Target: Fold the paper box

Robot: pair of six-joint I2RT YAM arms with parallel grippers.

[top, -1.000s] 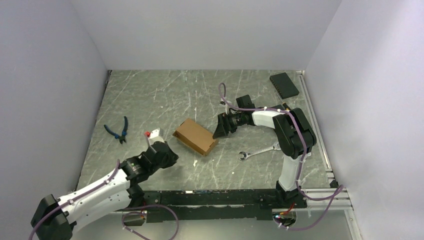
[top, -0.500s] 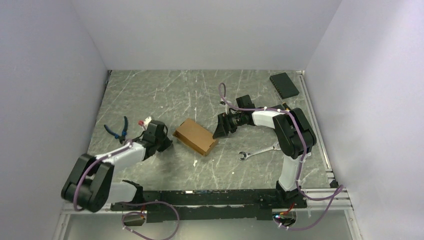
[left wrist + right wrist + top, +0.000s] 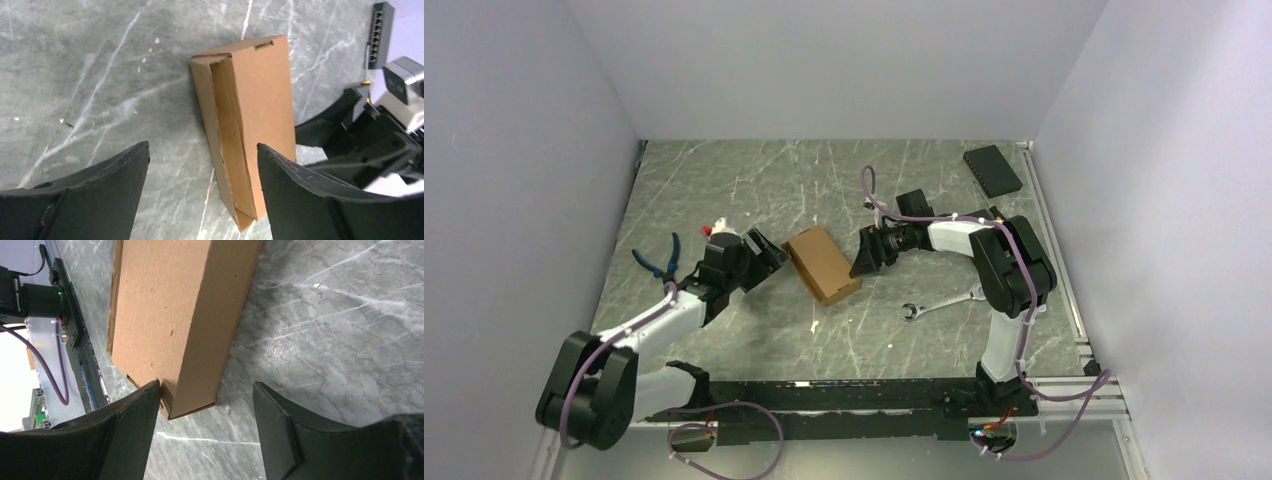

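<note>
Flap tucking seems the step in hand: from above, the paper box (image 3: 822, 264) lies between my left gripper (image 3: 767, 256) and right gripper (image 3: 865, 262), near both. Left wrist: my jaws gape empty, the box's unsealed side just ahead, so next I'd press it shut. Right wrist: jaws parted and empty, the box's corner beside one fingertip (image 3: 150, 390).

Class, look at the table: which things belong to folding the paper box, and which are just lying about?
Belongs to the job: paper box; left gripper, open beside it; right gripper, open at its other end.
Lying about: blue-handled pliers; wrench; black pad.
</note>
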